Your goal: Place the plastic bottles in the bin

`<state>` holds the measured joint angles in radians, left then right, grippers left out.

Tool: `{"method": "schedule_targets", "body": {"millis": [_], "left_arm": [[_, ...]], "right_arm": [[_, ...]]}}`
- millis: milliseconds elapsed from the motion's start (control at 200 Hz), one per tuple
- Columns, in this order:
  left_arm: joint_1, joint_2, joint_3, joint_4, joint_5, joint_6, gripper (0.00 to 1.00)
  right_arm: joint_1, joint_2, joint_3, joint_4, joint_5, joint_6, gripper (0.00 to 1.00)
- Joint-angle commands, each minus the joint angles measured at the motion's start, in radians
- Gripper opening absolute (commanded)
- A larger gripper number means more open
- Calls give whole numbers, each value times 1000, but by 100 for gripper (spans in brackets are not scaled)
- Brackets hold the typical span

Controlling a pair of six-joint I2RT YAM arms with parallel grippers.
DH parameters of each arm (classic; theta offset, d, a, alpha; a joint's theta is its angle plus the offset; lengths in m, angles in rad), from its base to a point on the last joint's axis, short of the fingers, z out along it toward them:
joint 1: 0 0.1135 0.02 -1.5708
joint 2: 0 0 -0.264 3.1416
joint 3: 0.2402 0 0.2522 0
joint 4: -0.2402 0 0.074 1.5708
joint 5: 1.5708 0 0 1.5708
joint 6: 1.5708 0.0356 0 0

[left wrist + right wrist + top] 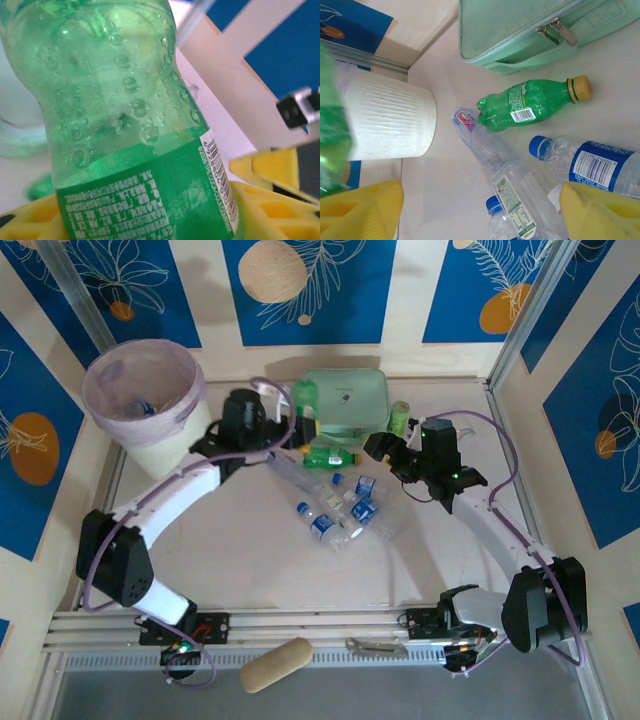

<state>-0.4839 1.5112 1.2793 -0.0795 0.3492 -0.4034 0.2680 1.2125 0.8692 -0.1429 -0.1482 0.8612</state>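
Note:
My left gripper (288,430) (150,216) is shut on a green bottle (120,115) (305,395), its yellow fingers (267,205) pressing the labelled part. The bin (140,400) (390,120) stands at the back left, with a pale bag over its rim. My right gripper (385,447) (480,192) is open above a pile of clear bottles (335,510) (520,200) with blue caps. A green bottle with a yellow cap (330,457) (530,102) lies beside the pile. A green can (400,417) sits just behind the right gripper, and a blurred green shape (332,140) is at the left edge of the right wrist view.
A flat mint-green zip case (350,400) (520,30) lies at the back centre. A tan roll (277,663) and a metal tool (375,647) rest on the front rail. Patterned walls close in the table on three sides.

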Motion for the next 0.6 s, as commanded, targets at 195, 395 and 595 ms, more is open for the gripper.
{"method": "schedule_targets", "body": {"millis": [195, 395, 595], "left_arm": [[261, -101, 238, -304, -246, 269, 58], [438, -78, 255, -231, -333, 269, 56], [577, -10, 302, -237, -332, 217, 56]], "right_arm": [[0, 8, -14, 29, -28, 9, 83], [-1, -7, -9, 3, -16, -4, 83], [-5, -37, -37, 2, -1, 3, 83]]}}
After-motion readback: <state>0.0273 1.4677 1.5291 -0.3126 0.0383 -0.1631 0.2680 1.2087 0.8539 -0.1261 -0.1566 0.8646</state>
